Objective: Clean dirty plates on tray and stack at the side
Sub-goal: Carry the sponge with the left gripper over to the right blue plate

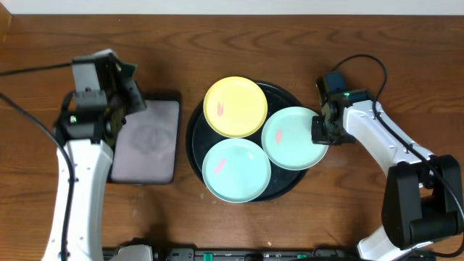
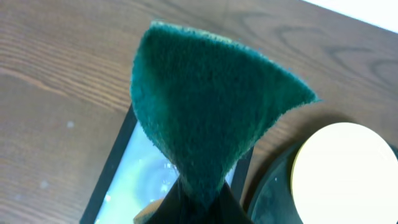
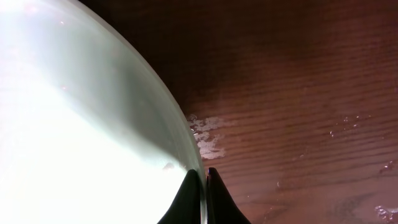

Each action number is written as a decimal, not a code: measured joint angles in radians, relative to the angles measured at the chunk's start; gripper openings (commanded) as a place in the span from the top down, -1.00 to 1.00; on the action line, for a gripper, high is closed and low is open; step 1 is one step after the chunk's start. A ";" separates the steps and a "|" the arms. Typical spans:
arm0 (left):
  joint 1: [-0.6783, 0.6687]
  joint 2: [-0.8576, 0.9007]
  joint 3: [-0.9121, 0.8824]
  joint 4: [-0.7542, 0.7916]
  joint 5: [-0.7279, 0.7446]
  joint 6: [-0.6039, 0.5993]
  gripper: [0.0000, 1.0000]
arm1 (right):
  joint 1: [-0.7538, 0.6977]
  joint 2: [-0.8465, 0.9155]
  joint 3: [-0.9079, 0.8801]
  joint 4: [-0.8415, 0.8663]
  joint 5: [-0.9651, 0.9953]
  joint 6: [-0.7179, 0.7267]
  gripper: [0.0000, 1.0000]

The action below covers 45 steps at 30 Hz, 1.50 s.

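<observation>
Plates [image 1: 236, 170] sit three on the tray [image 1: 193, 138] (each smeared pink), my right gripper [image 1: 320, 130] pinching the 3 o'clock plate [image 1: 293, 141] by its rim, my left gripper [image 1: 122, 100] clamping a pad [image 2: 205, 112] at 9 o'clock.

Evenly, softly lit overhead, with only faint shadows on the desk [image 1: 217, 43]. Blown out to white across the mint plate [image 3: 74, 124] at the right wrist, dim and reddish beyond. Softly blurred around the green pad [image 2: 205, 112].
</observation>
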 measured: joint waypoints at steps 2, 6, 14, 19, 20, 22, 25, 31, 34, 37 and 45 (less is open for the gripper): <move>0.000 0.060 0.070 -0.053 -0.002 0.013 0.86 | 0.000 0.000 0.000 0.000 0.000 0.000 0.97; 0.000 0.191 0.184 -0.178 -0.003 0.021 0.85 | 0.000 0.000 0.000 0.000 0.000 0.000 0.98; 0.000 0.306 0.201 -0.283 -0.003 0.028 0.85 | 0.000 0.000 0.000 0.000 0.000 0.000 0.97; 0.000 0.282 0.201 -0.277 -0.003 0.028 0.85 | 0.000 0.000 0.000 0.000 0.000 0.000 0.98; -0.002 0.272 0.201 -0.268 -0.003 0.028 0.85 | 0.000 0.000 0.000 0.000 0.000 0.000 0.98; -0.007 0.250 0.201 -0.256 -0.003 0.027 0.85 | 0.000 0.000 0.000 0.000 0.000 0.000 0.98; -0.034 0.209 0.201 -0.242 -0.009 0.027 0.86 | 0.000 0.000 0.000 0.000 0.000 0.000 0.98; -0.148 0.160 0.201 -0.194 -0.117 0.021 0.86 | 0.000 0.000 0.000 -0.001 0.000 0.000 0.97; -0.213 0.159 0.201 -0.176 -0.130 -0.011 0.86 | 0.000 0.000 0.000 -0.002 0.000 0.000 0.97; -0.278 0.159 0.201 -0.175 -0.076 -0.047 0.86 | 0.000 0.000 0.001 -0.002 0.000 0.000 0.97; -0.452 0.179 0.201 -0.174 0.137 -0.158 0.85 | 0.000 0.000 0.000 -0.002 0.000 0.000 0.97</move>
